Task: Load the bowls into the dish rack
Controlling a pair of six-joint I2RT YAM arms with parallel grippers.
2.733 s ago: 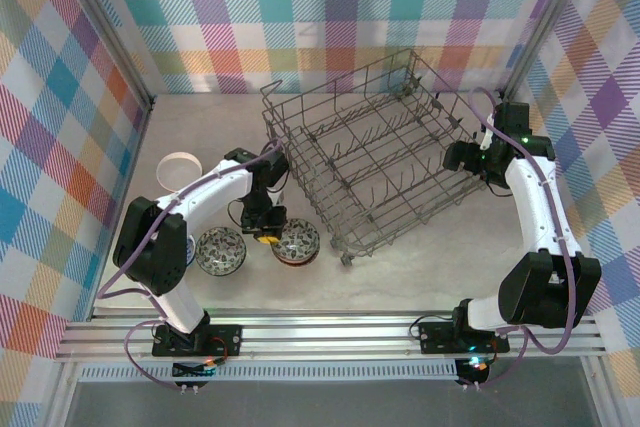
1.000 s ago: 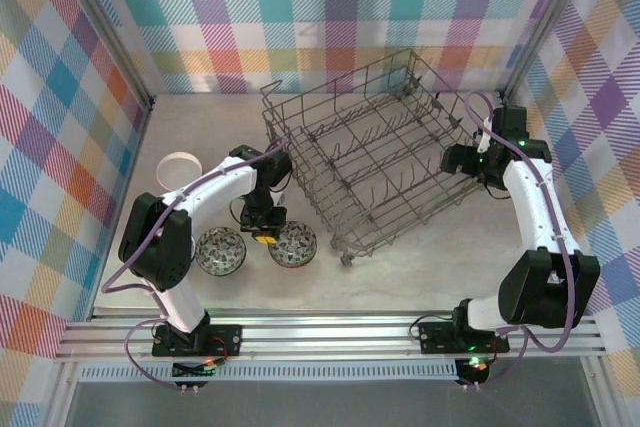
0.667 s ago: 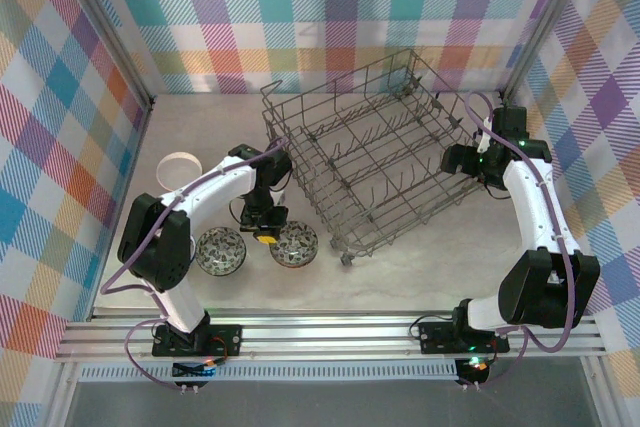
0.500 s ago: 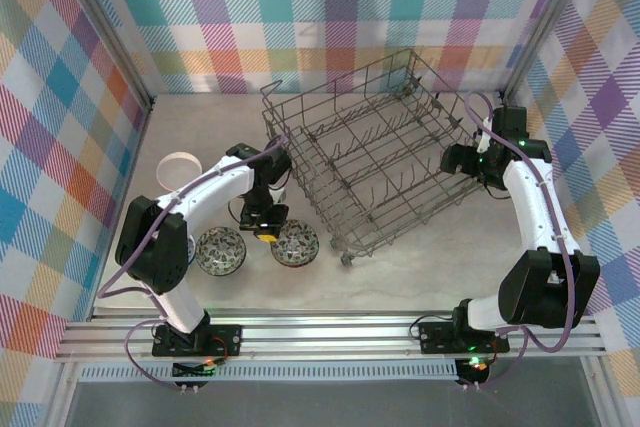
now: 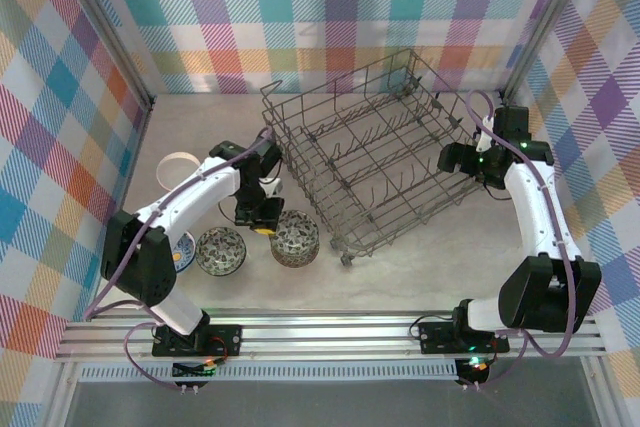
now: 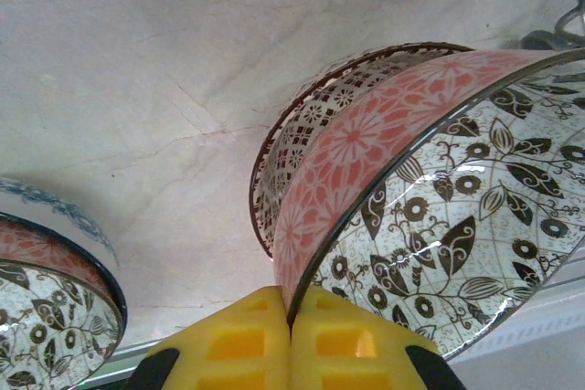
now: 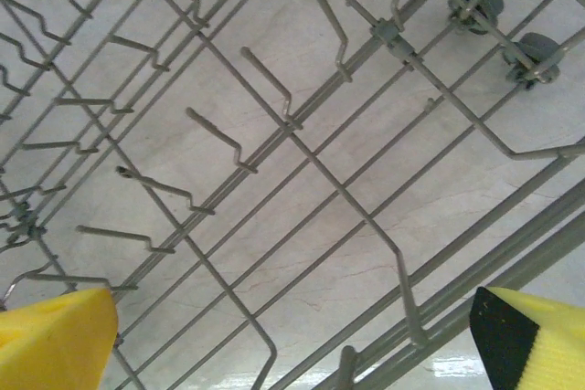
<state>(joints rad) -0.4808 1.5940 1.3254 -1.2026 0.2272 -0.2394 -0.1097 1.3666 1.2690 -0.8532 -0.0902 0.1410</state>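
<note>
From above, the large grey metal-wire dish rack (image 5: 370, 162) is seen askew at mid-table. Just left of its near corner the left gripper (image 5: 263, 228) is closed on the rim of a small round ceramic floral bowl (image 5: 294, 240). A second dark-patterned bowl (image 5: 221, 250) lies near, and a blue-patterned bowl (image 5: 184, 249) is half hidden by the left arm. A plain white bowl (image 5: 180, 168) stands well apart. The right gripper (image 5: 452, 159) is held over the rack's right side (its jaws cannot be judged there).

At the left wrist, yellow fingers (image 6: 247, 344) are pinched on the tilted floral bowl, which is cut off at the right edge. A lattice-patterned bowl (image 6: 297, 134) beneath is partly covered.

At the right wrist, yellow fingertips (image 7: 55, 335) are spread wide above the rack's tines (image 7: 274, 89).
</note>
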